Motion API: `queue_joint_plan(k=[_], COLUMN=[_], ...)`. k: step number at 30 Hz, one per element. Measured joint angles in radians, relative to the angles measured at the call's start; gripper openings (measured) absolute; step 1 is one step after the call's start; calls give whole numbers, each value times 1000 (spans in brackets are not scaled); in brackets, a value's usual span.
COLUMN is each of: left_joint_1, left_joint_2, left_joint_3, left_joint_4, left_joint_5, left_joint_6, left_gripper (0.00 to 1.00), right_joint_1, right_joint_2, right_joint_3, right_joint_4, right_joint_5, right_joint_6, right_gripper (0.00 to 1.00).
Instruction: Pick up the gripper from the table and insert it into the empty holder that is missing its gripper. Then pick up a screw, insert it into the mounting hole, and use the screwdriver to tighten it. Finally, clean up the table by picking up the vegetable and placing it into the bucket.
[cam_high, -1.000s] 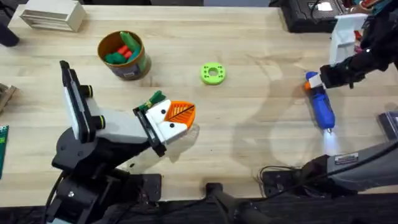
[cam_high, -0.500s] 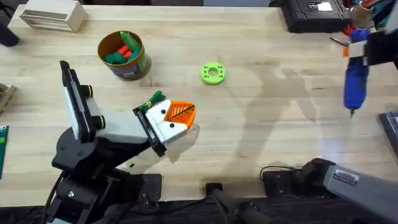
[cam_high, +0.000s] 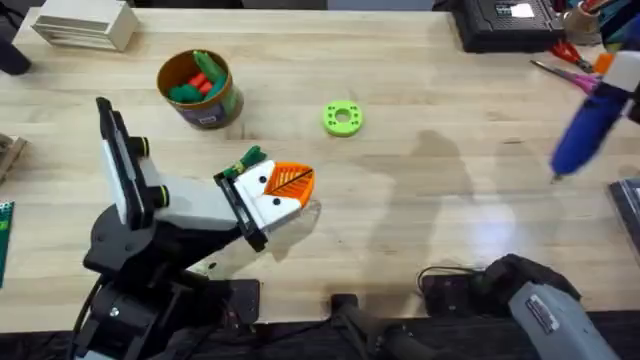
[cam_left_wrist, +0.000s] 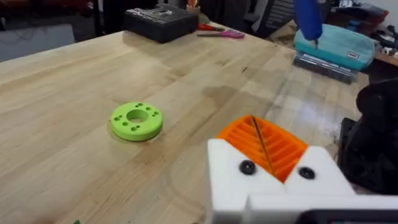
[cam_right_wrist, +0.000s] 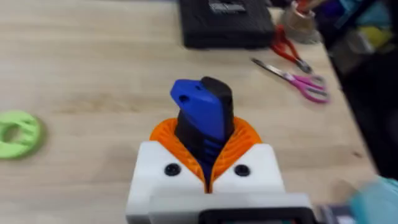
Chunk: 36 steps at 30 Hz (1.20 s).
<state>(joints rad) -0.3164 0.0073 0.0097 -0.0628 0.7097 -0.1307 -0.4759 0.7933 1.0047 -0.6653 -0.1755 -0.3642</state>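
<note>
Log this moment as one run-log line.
right gripper: shut on screwdriver, lifted off the table at far right | left gripper: shut, low at table centre | bucket: holds toy vegetables

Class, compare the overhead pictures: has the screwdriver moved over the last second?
Yes. The screwdriver, shut in the right gripper, has left the table and gone up and back toward the scissors, away from the green ring.

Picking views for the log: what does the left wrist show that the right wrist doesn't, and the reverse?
Left wrist alone: the left gripper, shut and empty, and the screwdriver's tip hanging above the table. Right wrist alone: the right gripper shut on the screwdriver. Both: the green ring, the pink scissors, the black box.
</note>
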Motion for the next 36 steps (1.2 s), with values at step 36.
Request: queue_joint_plan(k=[36], left_joint_1=[0], left_joint_2=[0], left_joint_3=[0], left_joint_4=[0], left_joint_5=[0], left_joint_6=[0], left_gripper=[13], right_joint_1=[1203], right_joint_2=[188], right_joint_3=[-218], right_joint_4=[1202], right_joint_5=[-287], right_joint_6=[368], right_gripper=[29])
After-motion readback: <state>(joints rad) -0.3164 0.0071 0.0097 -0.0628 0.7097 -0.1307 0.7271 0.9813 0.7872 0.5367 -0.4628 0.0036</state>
